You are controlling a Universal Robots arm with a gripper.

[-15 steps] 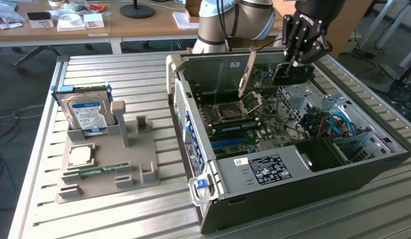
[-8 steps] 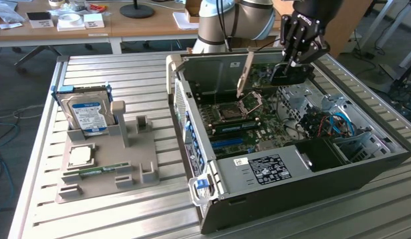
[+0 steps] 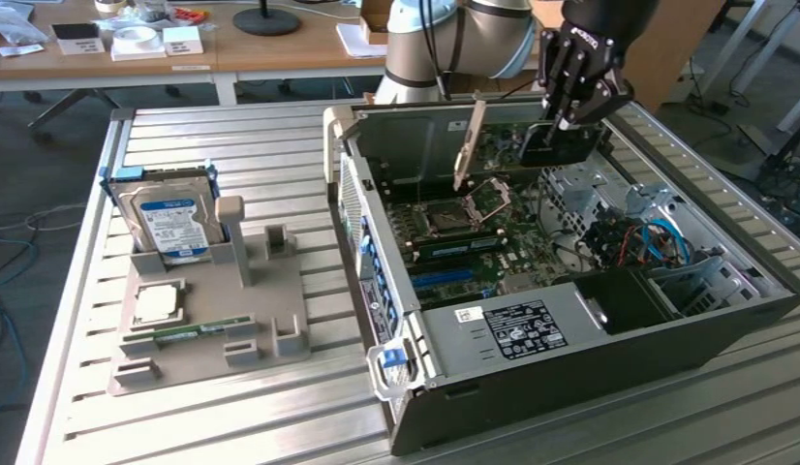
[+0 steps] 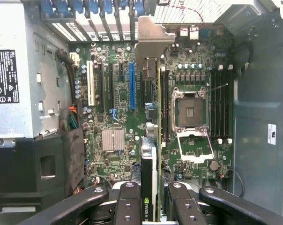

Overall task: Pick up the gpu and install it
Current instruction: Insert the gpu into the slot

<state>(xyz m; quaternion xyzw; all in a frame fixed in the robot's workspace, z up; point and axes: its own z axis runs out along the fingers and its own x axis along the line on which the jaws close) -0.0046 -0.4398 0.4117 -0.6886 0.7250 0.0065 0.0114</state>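
the pincer (image 3: pixel 570 121) pinches the gpu (image 3: pixel 555 153) by its cooler end above the open case (image 3: pixel 569 387); card judged light, stiff and fragile (hold the block, not bare board).

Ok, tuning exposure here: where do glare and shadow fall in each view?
Exterior view: light sheens off the table slats, while the case interior is dimmer. Wrist view: the gpu bracket and vented wall wash out pale; the black shroud is dark.

gpu (image 4: pixel 150 164): green board, black cooler, silvery bracket
claw (image 4: pixel 155 205): black
hard drive (image 3: pixel 168 221): silver, blue-white label
surface (image 3: pixel 180 136): silvery, ribbed
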